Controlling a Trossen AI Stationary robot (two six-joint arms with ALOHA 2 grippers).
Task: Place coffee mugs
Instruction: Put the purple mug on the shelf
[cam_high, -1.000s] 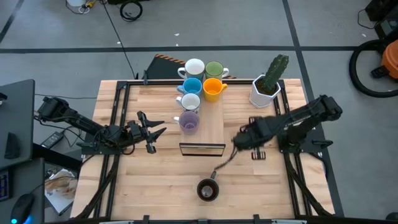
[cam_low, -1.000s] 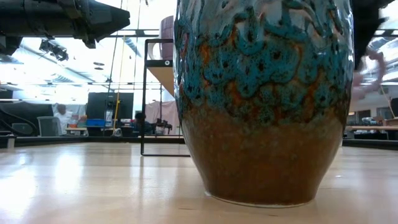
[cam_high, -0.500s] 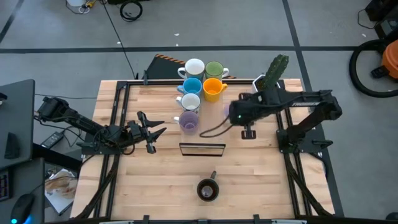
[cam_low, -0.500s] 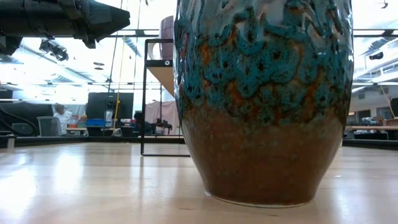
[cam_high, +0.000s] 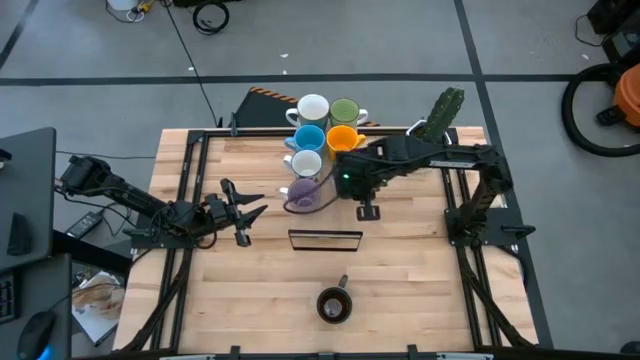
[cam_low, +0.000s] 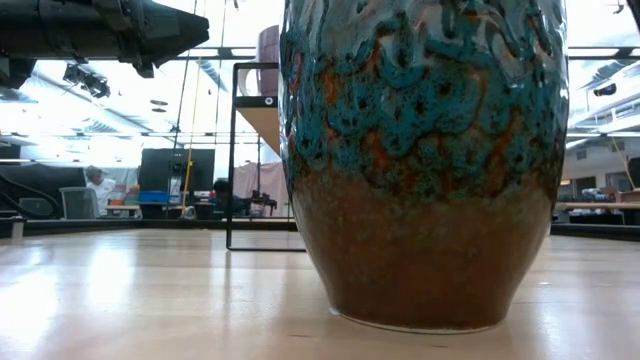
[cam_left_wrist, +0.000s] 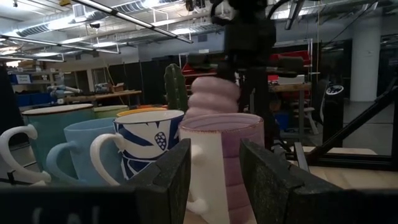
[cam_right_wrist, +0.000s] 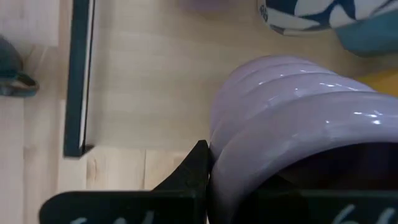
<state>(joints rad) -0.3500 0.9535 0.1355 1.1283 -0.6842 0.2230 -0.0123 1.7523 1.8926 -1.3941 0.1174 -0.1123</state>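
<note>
Over raised shelf (cam_high: 340, 205) at table's 12 o'clock, right gripper (cam_right_wrist: 208, 163) clenched on ribbed lavender mug (cam_right_wrist: 292, 130), just beside the mug cluster (cam_high: 320, 125). Glazed ceramic: stiff, slick, chips easily, so rim grip is best. Left gripper (cam_left_wrist: 214, 180) idles at 9 o'clock, fingers apart, holding nothing.

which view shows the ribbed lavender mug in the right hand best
The right wrist view: the ribbed lavender ceramic mug fills it, against the right hand. The left wrist view shows it blurred behind other mugs. In the high view the arm hides it; the low view misses it.
</note>
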